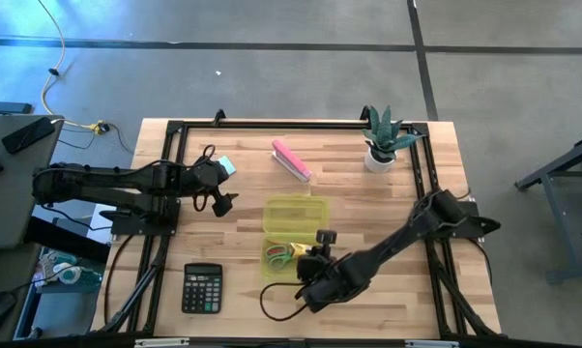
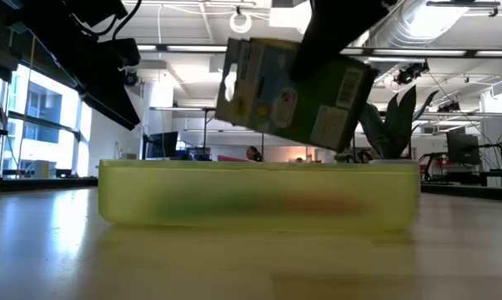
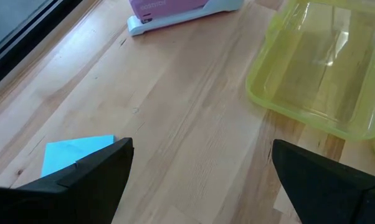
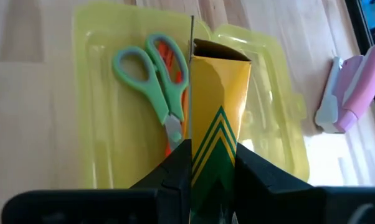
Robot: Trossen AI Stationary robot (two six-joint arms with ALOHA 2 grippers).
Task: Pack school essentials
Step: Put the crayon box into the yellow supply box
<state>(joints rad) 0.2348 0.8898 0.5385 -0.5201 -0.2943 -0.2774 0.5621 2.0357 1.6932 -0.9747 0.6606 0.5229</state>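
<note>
The right gripper (image 4: 212, 165) clamped the crayon box (image 4: 217, 124) above the yellow case (image 4: 100, 74) holding the scissors (image 4: 151, 81); the left gripper (image 3: 200, 171) gaped wide beside the note pad (image 3: 72, 154).

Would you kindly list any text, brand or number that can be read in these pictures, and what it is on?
None is readable.
Crayon box in the right gripper: print and barcode blurred.
Pink stapler: dark imprint, too small.
Calculator: keys too small.

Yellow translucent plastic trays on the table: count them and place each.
2. One yellow translucent plastic tray lies empty at the table's middle; the other tray, adjoining it on the near side, holds the green-handled scissors. None appears hidden.
</note>
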